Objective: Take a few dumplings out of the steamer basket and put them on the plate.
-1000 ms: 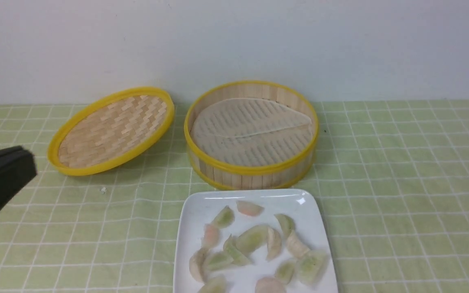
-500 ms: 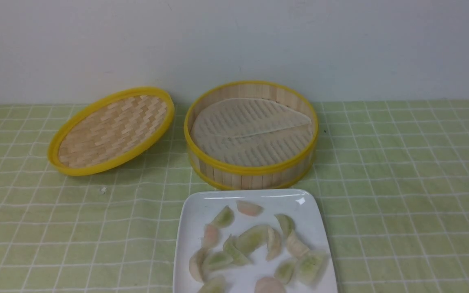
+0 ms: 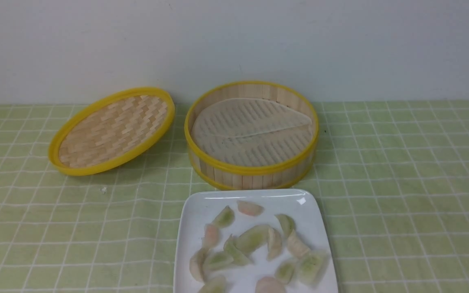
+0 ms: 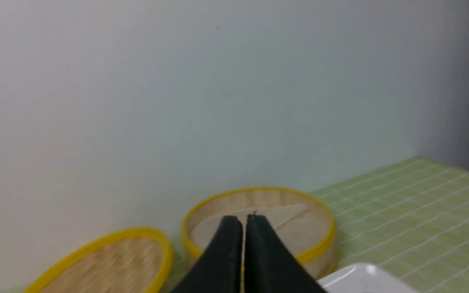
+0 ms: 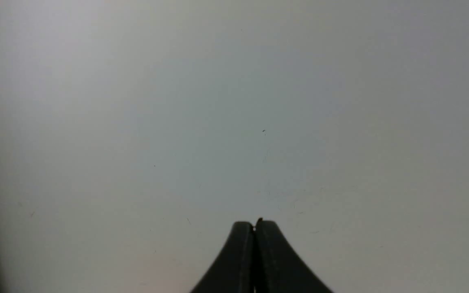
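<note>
The steamer basket (image 3: 251, 136) stands toward the back of the table (image 3: 401, 183), close to the pale wall (image 3: 234, 40). Inside it only the whitish liner sheet (image 3: 250, 126) shows, lying over the slatted floor with 1 edge riding up the far wall of the basket; no pieces are visible in it. Just in front of the basket, nearly touching its near rim, sits the white square plate (image 3: 193, 215), cut off by the lower edge of the front view. The dumplings (image 3: 255, 244) lie on this plate in a loose cluster, pale green, pinkish and beige, several overlapping; about 12 can be counted, though the nearest ones are cropped. To the left of the basket the woven bamboo lid (image 3: 111, 130) rests inside-up and tilted, its right rim raised and close to the basket's wall. The table is covered with a light green cloth with a white grid (image 3: 55, 228).

The left hand (image 4: 243, 221) has its 2 dark fingers pressed together with only a hairline seam between them, holding nothing; past its tips the left wrist view shows the basket, the lid and a corner of the plate. The right hand (image 5: 255, 224) is likewise closed and empty, pointed at the blank wall.
</note>
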Controlling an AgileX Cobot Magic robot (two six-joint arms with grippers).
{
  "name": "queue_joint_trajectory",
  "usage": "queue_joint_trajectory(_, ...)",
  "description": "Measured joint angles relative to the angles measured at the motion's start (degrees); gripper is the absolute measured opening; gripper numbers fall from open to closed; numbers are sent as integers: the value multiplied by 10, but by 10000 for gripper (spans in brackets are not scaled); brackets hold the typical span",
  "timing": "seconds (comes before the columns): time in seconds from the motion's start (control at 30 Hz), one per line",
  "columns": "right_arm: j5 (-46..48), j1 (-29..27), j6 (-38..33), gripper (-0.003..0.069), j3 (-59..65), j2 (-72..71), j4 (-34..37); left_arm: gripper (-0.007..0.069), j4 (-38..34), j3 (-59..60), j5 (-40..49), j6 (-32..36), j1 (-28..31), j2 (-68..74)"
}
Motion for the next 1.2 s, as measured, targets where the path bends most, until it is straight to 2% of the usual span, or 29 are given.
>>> queue_joint_trajectory(0.17,0,0,0,-15,0,0,0,-6,4,119,-8,-11,123,-24)
queue_joint_trajectory(0.33,0,0,0,-15,0,0,0,-6,5,192,-8,-13,189,-24)
queue_joint_trajectory(0.6,2,0,0,-15,0,0,0,-6,4,197,29,-13,194,-24)
queue_joint_trajectory(1.2,3,0,-1,-15,0,0,0,-6,4,197,34,-13,194,-24)
